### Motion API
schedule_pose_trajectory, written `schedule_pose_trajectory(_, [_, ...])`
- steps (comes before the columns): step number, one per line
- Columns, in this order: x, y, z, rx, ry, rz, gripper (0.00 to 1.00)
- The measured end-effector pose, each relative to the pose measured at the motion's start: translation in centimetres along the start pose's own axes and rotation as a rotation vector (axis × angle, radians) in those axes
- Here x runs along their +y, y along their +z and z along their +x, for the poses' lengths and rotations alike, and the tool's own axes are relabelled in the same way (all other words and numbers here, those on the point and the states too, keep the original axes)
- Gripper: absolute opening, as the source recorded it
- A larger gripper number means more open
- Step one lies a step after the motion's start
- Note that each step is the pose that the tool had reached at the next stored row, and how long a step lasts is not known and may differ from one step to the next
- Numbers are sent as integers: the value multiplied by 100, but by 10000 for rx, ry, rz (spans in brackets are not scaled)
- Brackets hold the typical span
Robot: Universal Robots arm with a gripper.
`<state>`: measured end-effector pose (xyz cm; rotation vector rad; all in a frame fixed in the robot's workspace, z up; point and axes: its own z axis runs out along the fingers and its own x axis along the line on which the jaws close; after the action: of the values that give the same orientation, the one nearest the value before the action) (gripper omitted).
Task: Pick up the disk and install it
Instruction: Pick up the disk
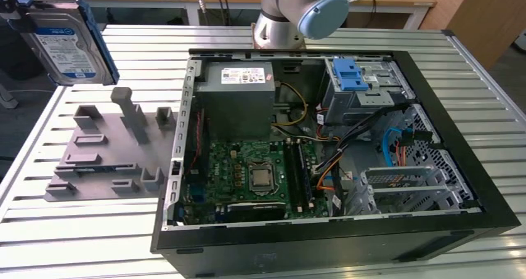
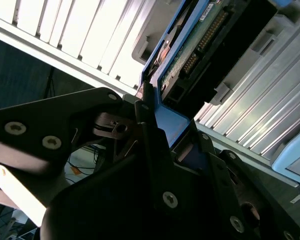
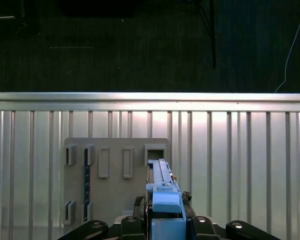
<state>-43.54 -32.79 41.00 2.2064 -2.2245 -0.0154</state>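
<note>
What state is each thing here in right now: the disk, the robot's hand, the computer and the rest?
the disk: held in the air, tilted, not in the computer.
the hand: shut on the disk.
computer case: lying on its side, open, insides showing.
drive cage: inside the case, the disk not in it.
grey holder plate: flat on the table, beside the case.
</note>
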Motion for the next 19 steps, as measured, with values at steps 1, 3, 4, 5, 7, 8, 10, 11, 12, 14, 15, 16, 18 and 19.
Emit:
schedule_pose_trajectory(1, [0,0,0,0,0,0,36])
schedule_pose_trajectory(3, [0,0,0,0,0,0,36])
schedule_pose_trajectory(4, [0,-1,0,-1,0,1,36])
schedule_pose_trajectory(5, [1,-5,0,0,0,-1,36])
schedule_pose_trajectory(7, [0,-16,0,-1,0,1,36])
schedule_pose_trajectory(8, [0,-21,0,-1,0,0,36])
schedule_pose_trajectory(10, [0,-34,0,0,0,0,36])
schedule_pose_trajectory(11, [0,-43,0,0,2,-2,36])
schedule_pose_trajectory(12, [0,-47,0,-1,7,0,36])
schedule_pose_trajectory(14, [1,-58,0,-1,11,1,36])
schedule_pose_trajectory(15, [1,-67,0,0,12,0,36])
schedule_pose_trajectory(16, [1,-75,0,-1,12,0,36])
schedule_pose_trajectory(18, [1,-96,0,-1,12,0,36])
schedule_pose_trajectory(19, [1,-102,0,-1,12,1,36])
